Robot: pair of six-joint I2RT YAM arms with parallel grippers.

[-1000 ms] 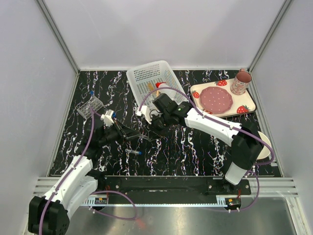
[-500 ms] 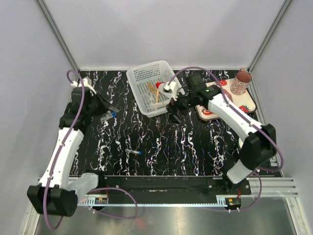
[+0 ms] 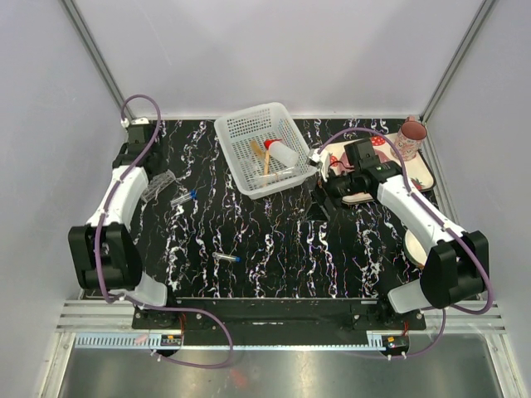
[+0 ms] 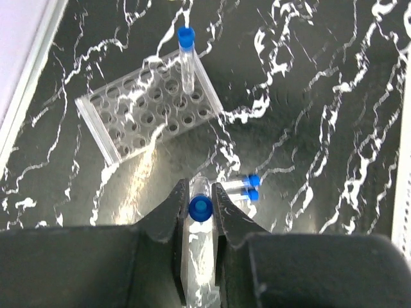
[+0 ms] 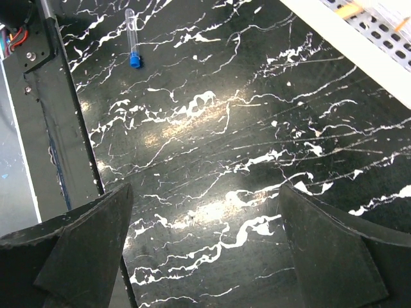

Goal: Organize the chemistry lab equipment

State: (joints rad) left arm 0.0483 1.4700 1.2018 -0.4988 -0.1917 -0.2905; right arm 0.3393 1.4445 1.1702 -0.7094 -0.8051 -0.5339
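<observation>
Moved since a second ago: left arm has been swung from mid-worktop to the rear left corner, and right arm has been pulled off the white plastic mesh basket [image 3: 249,122] toward the strawberry-print tray [image 3: 421,170]. Left hand [image 4: 200,192] is seen nearly closed, clamped on a small clear tube with blue cap [image 4: 200,209] and held above the clear tube rack [image 4: 151,109]. One capped tube [image 4: 186,54] is stood upright in a hole at the rack's far edge. Two further tubes [image 4: 241,187] are laid side by side on the black marbled worktop [image 3: 282,249] just beside the rack. Right hand [image 5: 205,189] is spread fully wide, nothing gripped, bare worktop beneath it. Translucent red-capped squeeze bottle [image 3: 280,153] and thin orange sticks [image 3: 259,157] are laid inside the basket. One stray tube [image 3: 226,258] is left near the front edge, open worktop all round it. Pink mug [image 3: 410,139] is stood at the tray's rear corner.
</observation>
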